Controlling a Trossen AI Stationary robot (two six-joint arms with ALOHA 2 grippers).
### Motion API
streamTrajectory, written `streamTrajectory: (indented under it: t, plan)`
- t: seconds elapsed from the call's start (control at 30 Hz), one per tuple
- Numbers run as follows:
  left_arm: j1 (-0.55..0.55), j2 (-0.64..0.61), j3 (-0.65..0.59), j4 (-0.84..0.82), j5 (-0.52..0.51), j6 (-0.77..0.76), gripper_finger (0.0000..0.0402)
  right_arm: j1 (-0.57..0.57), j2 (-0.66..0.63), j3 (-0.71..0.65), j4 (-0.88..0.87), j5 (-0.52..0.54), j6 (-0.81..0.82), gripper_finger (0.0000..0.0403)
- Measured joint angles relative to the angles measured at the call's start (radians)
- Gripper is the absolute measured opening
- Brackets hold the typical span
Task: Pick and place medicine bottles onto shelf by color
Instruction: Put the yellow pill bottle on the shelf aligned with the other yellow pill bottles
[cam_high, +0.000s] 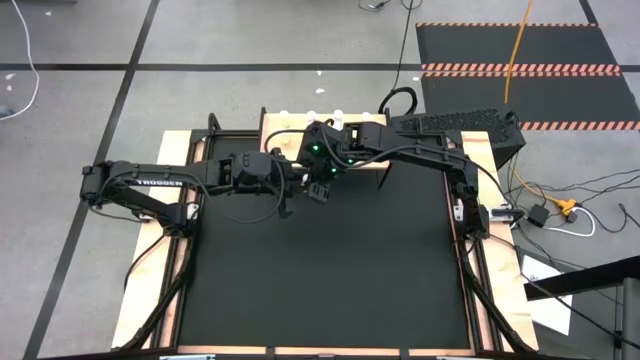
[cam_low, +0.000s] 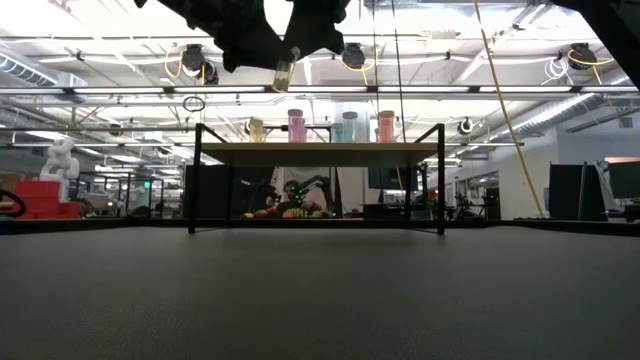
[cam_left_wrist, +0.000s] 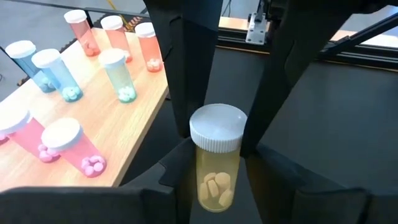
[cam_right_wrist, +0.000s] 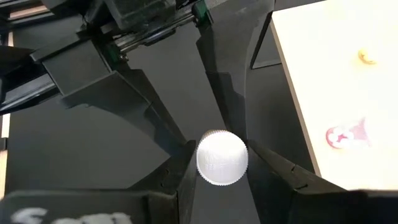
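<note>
Above the black table just off the shelf's (cam_left_wrist: 93, 124) front edge, both the left gripper (cam_left_wrist: 217, 149) and right gripper (cam_right_wrist: 222, 155) pinch one yellow pill bottle (cam_left_wrist: 216, 165), seemingly light, rigid, slick plastic, best gripped mid-body below the ribbed white cap (cam_right_wrist: 222, 157).

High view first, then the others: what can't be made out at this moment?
- High view: the yellow bottle is hidden beneath the left gripper and right gripper, both shut on it. The arms also cover much of the shelf.
- Low view: both grippers are cut off by the top edge.
- Right wrist view: only the white cap shows, hiding the body's colour.
</note>
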Motion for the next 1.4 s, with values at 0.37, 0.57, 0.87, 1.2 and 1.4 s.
streamTrajectory:
  t: [0.37, 0.57, 0.87, 1.2, 1.4]
  plan:
    - [-0.005, 0.0, 0.0, 0.0, 0.002, -0.016, 0.0122, -0.009, -0.001, 0.0, 0.006, -0.08, -0.019, 0.0116]
    - [-0.029, -0.001, 0.0, 0.001, 0.004, -0.014, 0.0122, -0.016, -0.001, 0.0, 0.005, -0.144, -0.043, 0.0116]
    - [-0.057, -0.007, 0.0, 0.001, 0.081, -0.006, 0.0122, -0.026, -0.001, -0.001, -0.001, -0.318, -0.102, 0.0116]
    - [-0.066, -0.006, 0.0, 0.006, 0.099, -0.026, 0.0122, -0.044, -0.001, -0.001, 0.03, -0.385, -0.178, 0.0142]
    - [-0.067, -0.003, 0.001, 0.023, 0.103, -0.025, 0.0122, -0.058, -0.019, 0.001, 0.122, -0.334, -0.188, 0.0189]
